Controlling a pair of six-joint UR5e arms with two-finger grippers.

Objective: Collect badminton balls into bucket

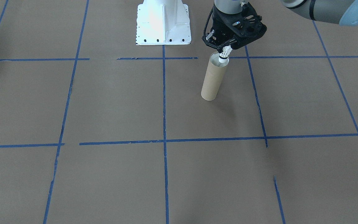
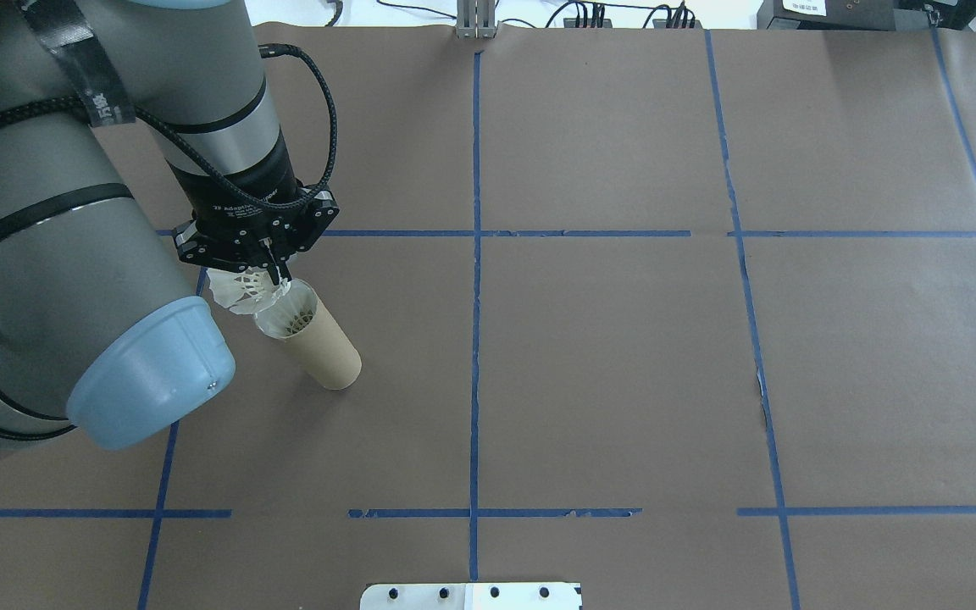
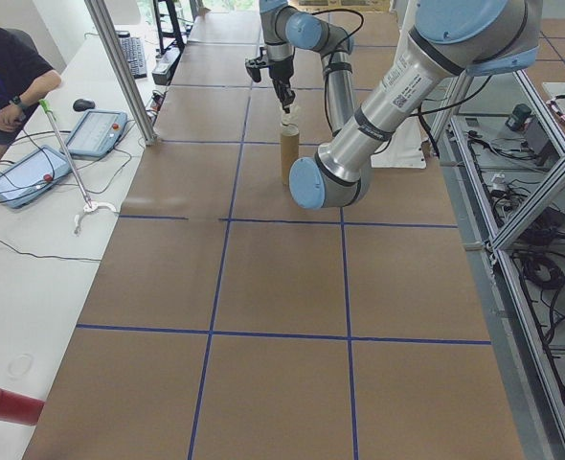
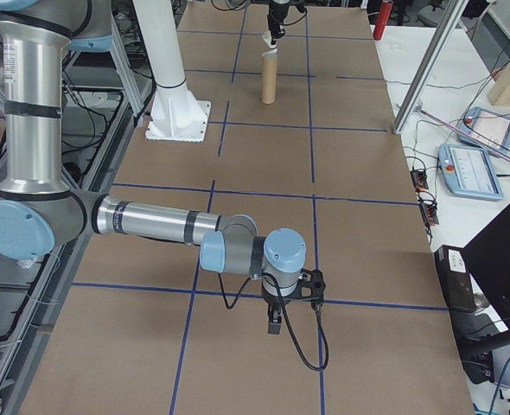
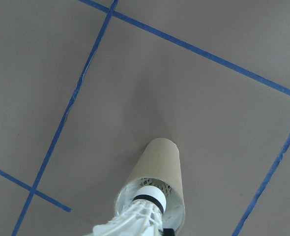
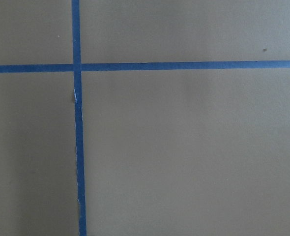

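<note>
A brown cardboard tube, the bucket [image 1: 213, 77] [image 2: 318, 339] [image 5: 157, 167], stands upright on the paper-covered table. My left gripper [image 1: 225, 46] [image 2: 272, 275] hangs right over its mouth, shut on the feather skirt of a white shuttlecock [image 1: 224, 54] [image 2: 242, 292] [image 5: 140, 216]. The shuttlecock's cork tip with its dark band points down, level with the tube's rim. Feathers of another shuttlecock [image 2: 297, 320] show inside the tube. My right gripper [image 4: 274, 324] hovers low over the table far from the tube. It shows only in the exterior right view, so I cannot tell its state.
The white robot base [image 1: 163, 23] [image 2: 471, 596] stands at the table's robot side. Blue tape lines [image 1: 164, 140] grid the brown paper. A seated person [image 3: 5, 77], tablets [image 3: 29, 177] and a red cylinder [image 3: 10, 404] are on the side bench.
</note>
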